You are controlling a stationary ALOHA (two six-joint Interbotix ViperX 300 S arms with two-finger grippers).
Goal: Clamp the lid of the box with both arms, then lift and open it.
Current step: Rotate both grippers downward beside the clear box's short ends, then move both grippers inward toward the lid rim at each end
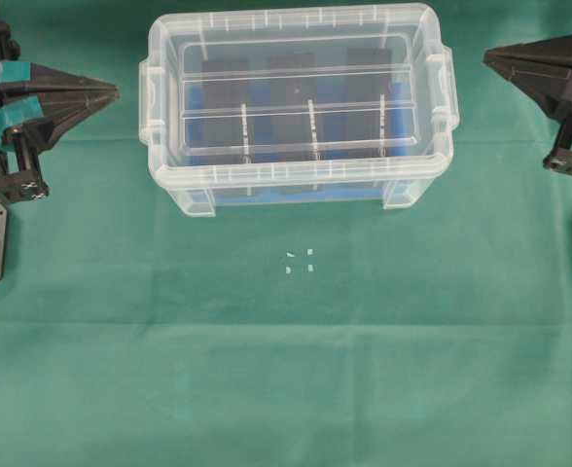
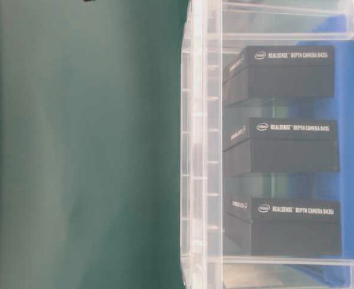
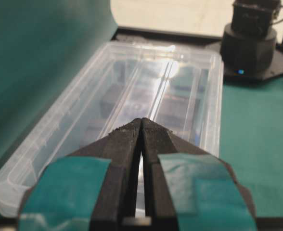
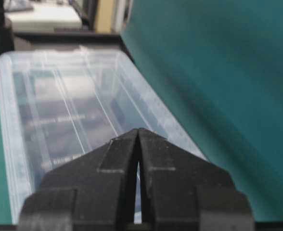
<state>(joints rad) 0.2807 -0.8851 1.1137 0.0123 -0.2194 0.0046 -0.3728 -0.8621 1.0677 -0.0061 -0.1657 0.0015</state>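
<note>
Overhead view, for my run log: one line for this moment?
lid: on box | left claw: shut, clear | right claw: shut, clear

Left gripper (image 1: 111,94) closed, pointing inward from the left; right gripper (image 1: 490,56) likewise closed, opposite.

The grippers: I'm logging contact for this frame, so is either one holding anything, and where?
Nothing is held. The left gripper and right gripper are shut on nothing, clear of the lid.

a green cloth (image 1: 286,389) covers the table, with small white marks (image 1: 301,260) near its middle.
</note>
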